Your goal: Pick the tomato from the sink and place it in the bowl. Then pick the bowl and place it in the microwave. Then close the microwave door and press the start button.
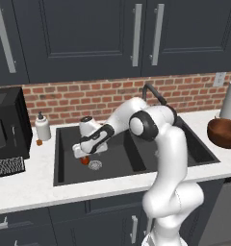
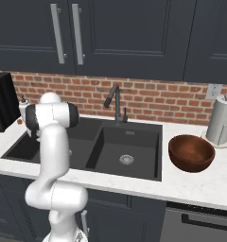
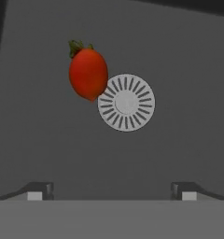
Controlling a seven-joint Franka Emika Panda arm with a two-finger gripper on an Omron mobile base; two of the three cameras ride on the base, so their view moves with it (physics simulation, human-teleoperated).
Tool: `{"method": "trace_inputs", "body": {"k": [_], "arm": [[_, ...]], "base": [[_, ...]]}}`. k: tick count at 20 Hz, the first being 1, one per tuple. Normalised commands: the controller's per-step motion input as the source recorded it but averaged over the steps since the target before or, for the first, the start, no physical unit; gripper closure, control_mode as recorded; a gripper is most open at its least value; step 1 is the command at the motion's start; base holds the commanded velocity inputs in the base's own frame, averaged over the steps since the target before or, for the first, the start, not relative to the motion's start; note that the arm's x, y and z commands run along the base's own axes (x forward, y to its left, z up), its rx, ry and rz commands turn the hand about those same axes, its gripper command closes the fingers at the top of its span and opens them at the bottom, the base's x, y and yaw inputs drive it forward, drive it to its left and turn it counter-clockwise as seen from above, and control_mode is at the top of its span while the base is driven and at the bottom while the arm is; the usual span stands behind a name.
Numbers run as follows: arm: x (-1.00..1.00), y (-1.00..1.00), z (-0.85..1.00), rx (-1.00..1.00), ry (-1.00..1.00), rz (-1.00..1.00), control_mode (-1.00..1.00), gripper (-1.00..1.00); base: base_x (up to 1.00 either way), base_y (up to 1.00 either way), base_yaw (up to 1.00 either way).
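The red tomato (image 3: 88, 73) lies on the floor of the black sink's (image 1: 67, 144) left basin, touching the edge of the round silver drain (image 3: 126, 102). My gripper (image 3: 112, 192) hangs open just above it, with nothing between its fingers and the tomato ahead and slightly to the left in the hand view. From the left base view the hand (image 1: 83, 154) is low in that basin, right by the tomato (image 1: 84, 161). The reddish-brown bowl (image 2: 191, 152) stands empty on the counter to the right of the sink (image 2: 139, 142). The microwave is in view at the left.
A black curved faucet (image 2: 114, 101) rises behind the sink. A paper towel roll (image 2: 220, 120) stands behind the bowl. Left of the sink are a white soap dispenser (image 1: 42, 126), a tiny orange object (image 1: 39, 142) and a black box appliance (image 1: 6, 125).
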Motion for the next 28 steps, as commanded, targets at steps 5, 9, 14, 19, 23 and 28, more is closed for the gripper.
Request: {"method": "trace_inputs", "body": {"k": [5, 9, 14, 19, 23, 28], "arm": [[0.09, 0.00, -0.29, 0.00, 0.00, 0.00, -1.00, -1.00], [0.11, -0.03, -0.05, 0.00, 0.00, 0.02, -1.00, -1.00], [0.23, 0.00, -0.09, 0.00, -0.04, 0.06, -1.00, -1.00], [0.31, 0.00, -0.17, 0.00, -0.05, 0.07, -1.00, -1.00], [0.19, 0.00, -0.31, 0.06, -0.04, 0.10, -1.00, -1.00], [0.13, 0.02, -0.35, 0.05, 0.00, 0.09, -1.00, -1.00]], "base": [[0.00, 0.00, 0.00], [0.00, 0.00, 0.00], [0.00, 0.00, 0.00], [0.00, 0.00, 0.00], [0.00, 0.00, 0.00], [0.00, 0.00, 0.00]]}}
